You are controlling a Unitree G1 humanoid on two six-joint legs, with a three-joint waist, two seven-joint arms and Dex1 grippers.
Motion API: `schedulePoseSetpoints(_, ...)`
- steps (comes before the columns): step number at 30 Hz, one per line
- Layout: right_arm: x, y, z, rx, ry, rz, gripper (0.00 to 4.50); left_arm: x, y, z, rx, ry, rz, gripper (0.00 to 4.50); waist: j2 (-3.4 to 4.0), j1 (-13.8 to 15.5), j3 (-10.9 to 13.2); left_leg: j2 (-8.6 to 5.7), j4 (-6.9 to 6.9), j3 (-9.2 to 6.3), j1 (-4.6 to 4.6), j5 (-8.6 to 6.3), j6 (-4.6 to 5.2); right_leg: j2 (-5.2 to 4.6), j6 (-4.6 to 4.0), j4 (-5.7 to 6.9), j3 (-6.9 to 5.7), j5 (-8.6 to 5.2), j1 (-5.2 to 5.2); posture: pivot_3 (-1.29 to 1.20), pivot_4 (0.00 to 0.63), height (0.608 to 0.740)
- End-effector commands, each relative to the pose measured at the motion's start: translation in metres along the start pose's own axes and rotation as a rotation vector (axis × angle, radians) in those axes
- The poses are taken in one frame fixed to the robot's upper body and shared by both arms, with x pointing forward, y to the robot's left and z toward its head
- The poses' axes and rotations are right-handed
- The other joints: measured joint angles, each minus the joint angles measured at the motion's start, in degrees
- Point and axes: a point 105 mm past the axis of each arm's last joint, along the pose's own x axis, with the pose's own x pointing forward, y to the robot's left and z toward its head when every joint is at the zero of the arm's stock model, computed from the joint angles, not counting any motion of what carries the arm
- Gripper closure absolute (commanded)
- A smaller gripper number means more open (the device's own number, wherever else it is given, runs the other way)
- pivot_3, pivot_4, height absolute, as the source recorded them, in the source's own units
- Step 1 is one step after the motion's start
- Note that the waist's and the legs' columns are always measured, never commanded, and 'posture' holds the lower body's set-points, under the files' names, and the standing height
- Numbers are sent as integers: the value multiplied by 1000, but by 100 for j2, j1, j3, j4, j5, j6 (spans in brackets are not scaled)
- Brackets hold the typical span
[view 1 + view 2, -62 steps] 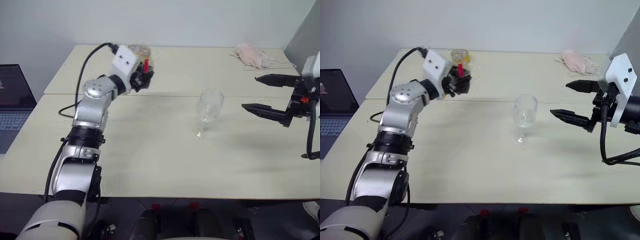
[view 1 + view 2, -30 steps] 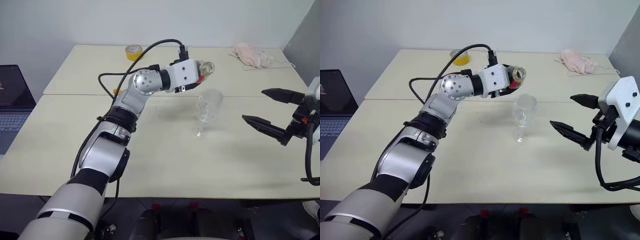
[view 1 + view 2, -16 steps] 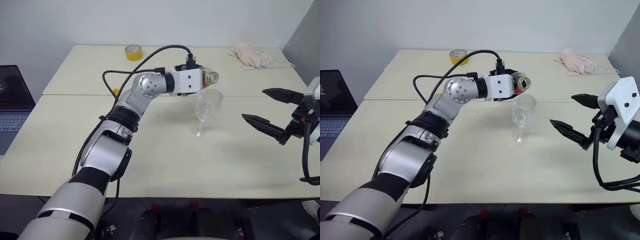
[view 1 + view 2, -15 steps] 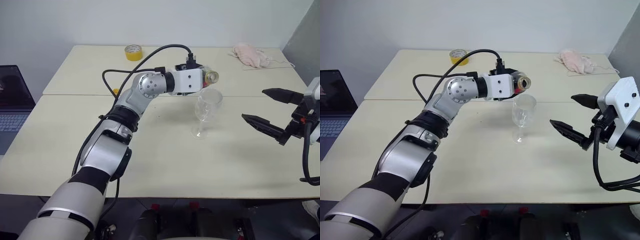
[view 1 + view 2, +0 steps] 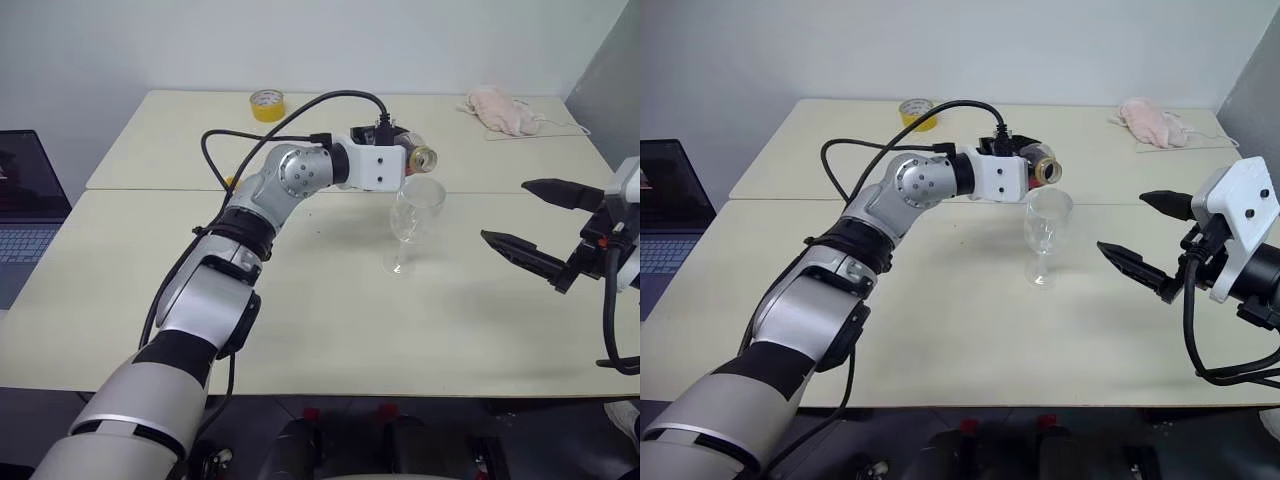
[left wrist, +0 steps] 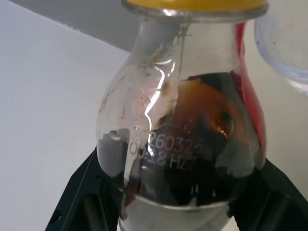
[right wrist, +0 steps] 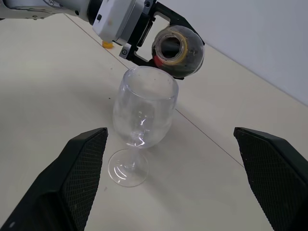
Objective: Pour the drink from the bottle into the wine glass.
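Laptop: one laptop (image 5: 22, 215) is seen at the far left edge.
Tape roll: one yellow tape roll (image 5: 266, 104) lies on the far side of the table (image 5: 330, 310).
Left gripper: the left gripper (image 5: 1035, 170) is shut tight on the bottle.
Bottle: one bottle (image 5: 1043, 166) is held tipped on its side, its mouth just above the glass rim.
Drink: the dark drink (image 6: 192, 139) is inside the bottle.
Wine glass: one wine glass (image 5: 410, 222) stands upright in the middle; nothing dark is seen in it.
Cloth: one pink cloth (image 5: 498, 107) lies far right.
Right gripper: the right gripper (image 5: 535, 226) is spread wide, holding nothing, right of the glass.
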Motion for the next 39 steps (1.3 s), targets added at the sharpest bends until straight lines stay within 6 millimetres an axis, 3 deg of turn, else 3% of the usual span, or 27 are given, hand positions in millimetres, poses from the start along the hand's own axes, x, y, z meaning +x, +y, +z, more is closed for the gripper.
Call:
schedulePoseSetpoints(1, -3, -1, 8, -39, -28, -19, 0, 0, 24, 14, 101, -35, 62, 1760, 0, 0, 0, 0, 0, 0, 0, 0, 0, 0, 0, 1, 0, 0, 0, 0, 150, 740)
schedulePoseSetpoints(39, 1, -1, 4, -52, -13, -22, 0, -4, 38, 16, 397, -27, 160, 1760, 0, 1, 0, -3, 4, 3, 1, 0, 1, -2, 3, 28, 3, -2, -5, 0, 150, 740)
